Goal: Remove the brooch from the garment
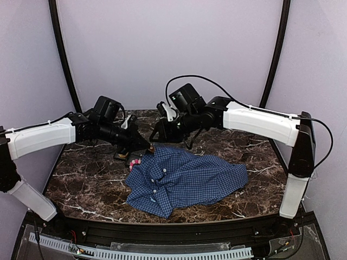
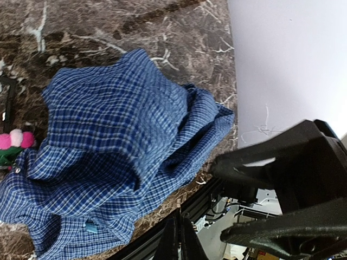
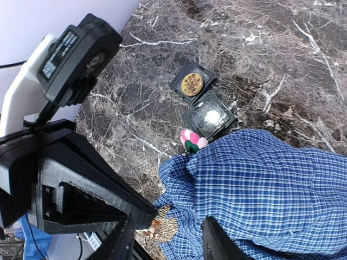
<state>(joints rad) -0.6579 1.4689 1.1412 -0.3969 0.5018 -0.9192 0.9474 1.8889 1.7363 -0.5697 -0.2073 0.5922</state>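
Over the dark marble table (image 1: pixel 81 184), from above, the blue-and-white checked cloth shirt (image 1: pixel 190 179) lies with the left gripper (image 1: pixel 143 145) and right gripper (image 1: pixel 159 134) close together at its far-left corner. Left wrist: its fingers (image 2: pixel 171 244) are pressed together, holding the brooch. Right wrist: fingers (image 3: pixel 217 244) apart either side of a gold filigree brooch (image 3: pixel 165 227) at the shirt's edge (pin hidden), already off the shirt and held up by the left gripper
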